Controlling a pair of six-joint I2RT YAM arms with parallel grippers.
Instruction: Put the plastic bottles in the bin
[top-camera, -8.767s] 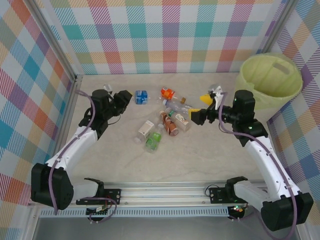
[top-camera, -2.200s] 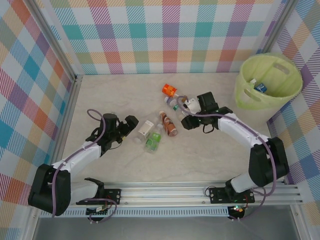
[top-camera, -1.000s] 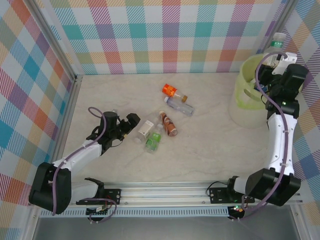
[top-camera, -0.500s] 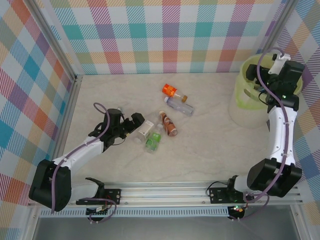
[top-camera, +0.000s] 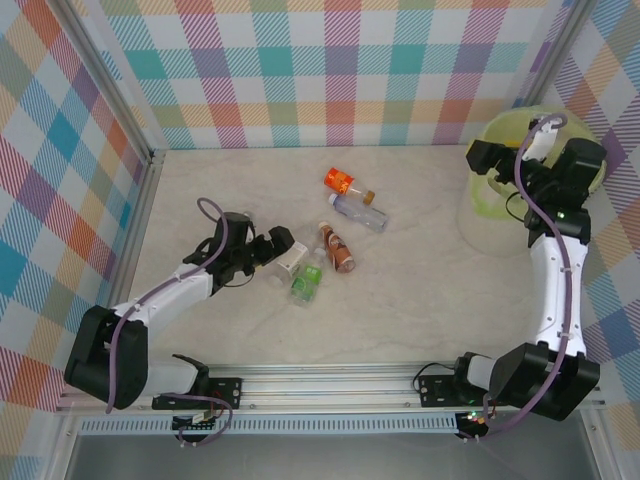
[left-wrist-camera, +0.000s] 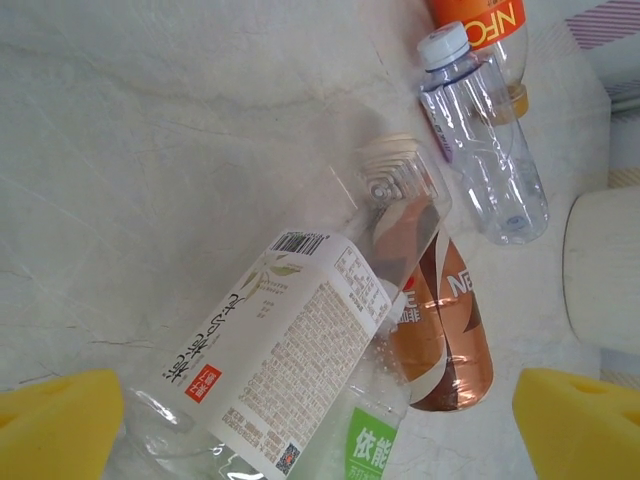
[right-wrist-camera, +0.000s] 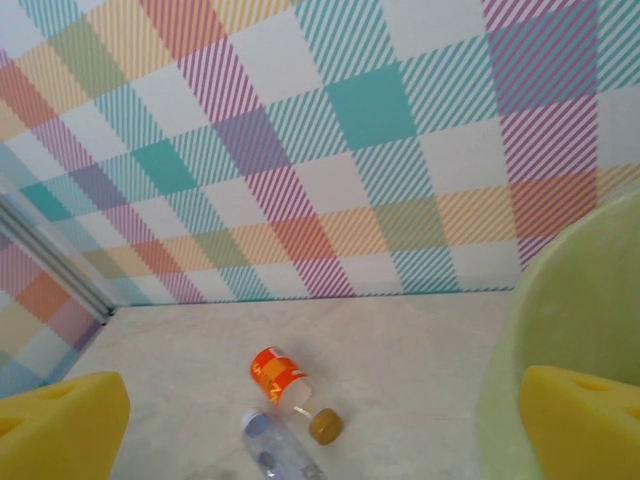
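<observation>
Overhead: the left gripper sits low at the white-labelled clear plastic bottle, jaws apart, evidently lined up for a grasp. The other plastic bottles lie close by. The right gripper hangs at the rim of the round pale bin with a lime-green liner. Left wrist: yellow pads straddle that bottle (contact not apparent). Right wrist: pads spread wide, nothing between, so judged free for another pick.

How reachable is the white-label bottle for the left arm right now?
Likely yes: the open left pincer straddles the white-label bottle, nothing between; the green-label bottle lies right beside it.
</observation>
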